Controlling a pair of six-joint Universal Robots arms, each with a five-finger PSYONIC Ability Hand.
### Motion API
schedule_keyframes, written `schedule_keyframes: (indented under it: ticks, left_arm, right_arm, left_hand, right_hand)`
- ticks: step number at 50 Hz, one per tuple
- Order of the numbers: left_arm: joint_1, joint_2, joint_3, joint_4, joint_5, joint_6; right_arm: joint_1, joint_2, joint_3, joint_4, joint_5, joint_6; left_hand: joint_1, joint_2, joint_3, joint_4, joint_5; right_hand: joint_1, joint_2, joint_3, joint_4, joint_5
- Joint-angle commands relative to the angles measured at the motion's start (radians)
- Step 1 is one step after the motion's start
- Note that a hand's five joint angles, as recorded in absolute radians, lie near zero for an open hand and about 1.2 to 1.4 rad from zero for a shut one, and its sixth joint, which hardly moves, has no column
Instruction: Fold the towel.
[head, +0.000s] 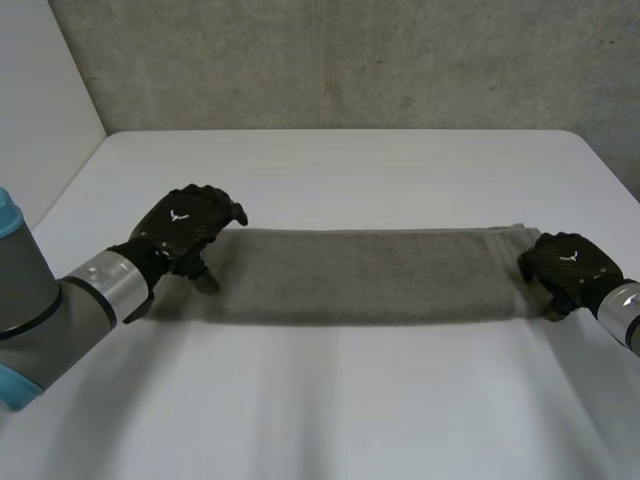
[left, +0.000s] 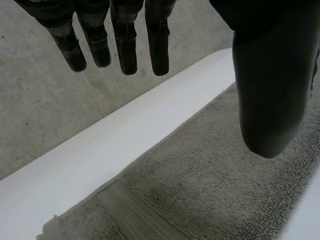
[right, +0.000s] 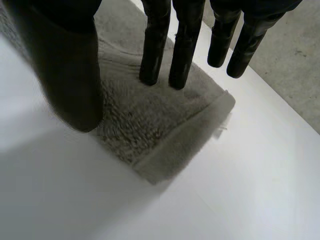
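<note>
Head view: white worktop (head: 330, 400) is the biggest thing in frame, with a grey concrete wall (head: 350, 60) behind its far edge. The grey towel (head: 360, 275) lies flat on the worktop at about mid-depth. It is already folded into one long narrow strip running left to right, and both long edges are fairly straight. The left arm (head: 40, 310) enters from the near-left corner, and the right arm (head: 622, 308) enters at the right edge. The left robot hand (head: 185, 228) is palm-down over the towel's left end. The right robot hand (head: 568, 262) is at the towel's right end, so the hands are well apart, one per end. In the left wrist view the left hand's fingers (left: 159, 45) are straight and slightly spread. Their tips are in the air with the wall behind them. The thumb (left: 272, 75) is straight above the towel, with nothing between thumb and fingers. That hand is released and holding nothing; I cannot tell whether any part of it touches the cloth. In the right wrist view the right hand's fingers (right: 152, 55) are also straight. Some tips are planted on the towel's top face just short of its end, and the others hang out over the towel's far edge. Its thumb (right: 70, 65) is straight and sits at the near long edge; contact there is unclear. There is no curl around the cloth, so this hand is released too, with fingertips resting on the towel. A flat hem band (right: 190, 135) crosses the short end just beyond those fingertips and lies on the worktop.
</note>
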Motion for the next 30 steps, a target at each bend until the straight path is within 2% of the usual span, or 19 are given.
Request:
schedule_keyframes:
  ticks: [1,2,8,16,21,27,29,30]
  left_arm:
    - [0.001,0.001,0.002,-0.001,0.0,0.0]
    - [0.001,0.003,0.002,-0.001,0.0,0.0]
    - [0.004,0.016,0.002,-0.001,0.0,-0.003]
    - [0.013,0.023,0.002,-0.001,-0.002,-0.008]
    - [0.015,0.024,0.002,-0.001,-0.002,-0.008]
    - [0.013,0.026,0.003,-0.001,-0.002,-0.008]
    - [0.013,0.027,0.003,0.001,-0.003,-0.008]
    - [0.013,0.027,0.003,0.001,-0.003,-0.008]
  right_arm:
    - [-0.003,0.03,-0.018,-0.037,-0.001,-0.01]
    - [-0.005,0.03,-0.022,-0.043,0.004,-0.012]
    - [-0.043,0.01,-0.024,-0.047,0.01,-0.015]
    - [-0.198,-0.045,-0.07,-0.04,-0.002,-0.014]
    - [-0.245,-0.103,-0.133,-0.032,0.003,-0.012]
    - [-0.235,-0.196,-0.19,-0.021,0.001,0.0]
    - [-0.154,-0.245,-0.217,-0.02,0.001,0.003]
    - [-0.153,-0.245,-0.217,-0.02,0.001,0.003]
  left_hand:
    - [-0.08,-0.05,-0.051,-0.059,-0.01]
    - [-0.08,-0.05,-0.051,-0.059,-0.01]
    - [-0.083,-0.053,-0.051,-0.059,-0.013]
    - [-0.083,-0.053,-0.051,-0.059,-0.013]
    - [-0.086,-0.056,-0.051,-0.059,-0.016]
    - [-0.086,-0.056,-0.051,-0.059,-0.016]
    - [-0.086,-0.056,-0.051,-0.059,-0.016]
    - [-0.086,-0.056,-0.051,-0.059,-0.016]
  right_hand:
    - [0.462,0.458,-0.042,-0.076,0.466]
    - [0.65,0.645,-0.042,-0.076,0.653]
    - [0.651,0.647,-0.042,-0.076,0.655]
    - [0.651,0.647,-0.042,-0.076,0.655]
    - [0.651,0.647,-0.042,-0.076,0.655]
    - [0.651,0.647,-0.042,-0.076,0.655]
    - [0.651,0.647,-0.042,-0.076,0.655]
    - [0.651,0.647,-0.042,-0.076,0.655]
